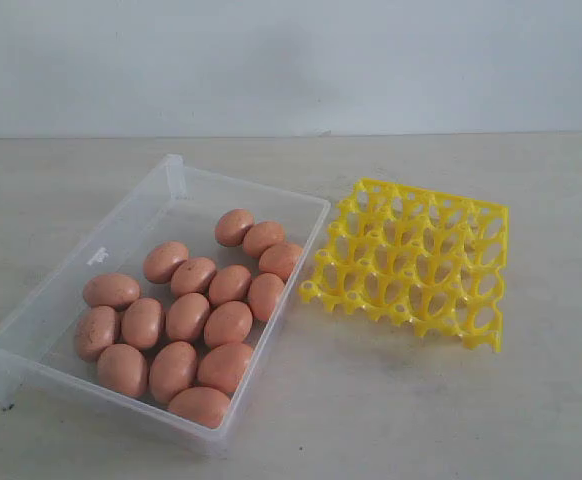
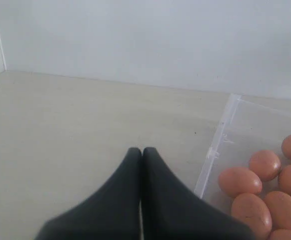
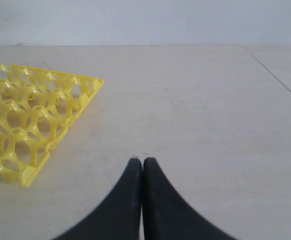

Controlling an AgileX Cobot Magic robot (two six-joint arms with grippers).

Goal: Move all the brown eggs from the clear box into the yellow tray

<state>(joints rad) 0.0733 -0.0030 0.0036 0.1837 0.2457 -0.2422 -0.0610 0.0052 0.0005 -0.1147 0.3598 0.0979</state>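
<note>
- Pale, matte surface (image 1: pixel 391 420) runs back to a plain whitish wall (image 1: pixel 291 60), and the two containers sit on it side by side.
- On the left of the exterior view lies the large, shallow, rectangular clear box (image 1: pixel 186 215) of transparent plastic. It is set at an angle, with one long wall turned toward the tray. The two are just beside each other, and I cannot tell whether they touch.
- All sixteen smooth, oval, reddish-tan brown eggs (image 1: pixel 188 317) are in that box. They lie on their sides, mostly touching in a loose cluster. Probably they have rolled together because the flat floor has nothing to seat them.
- The bright yellow tray (image 1: pixel 411 262), an openwork plastic grid of four by four cups, has every cup vacant. By the look of it, no egg has been transferred yet.
- The left end effector (image 2: pixel 141 150) has its dark fingers pressed together with nothing between them. It hangs over bare surface just outside the box wall (image 2: pixel 213 152), and several eggs (image 2: pixel 239 181) show beyond that wall.
- The right end effector (image 3: pixel 142 160) is likewise pinched together and holds nothing. It is over bare surface, with a corner of the tray (image 3: pixel 30 120) near but apart.
- Each arm looks parked beside its own container. Either must spread its fingers before a grasp, and an egg at the cluster's edge seems easiest to reach without nudging its neighbours.
</note>
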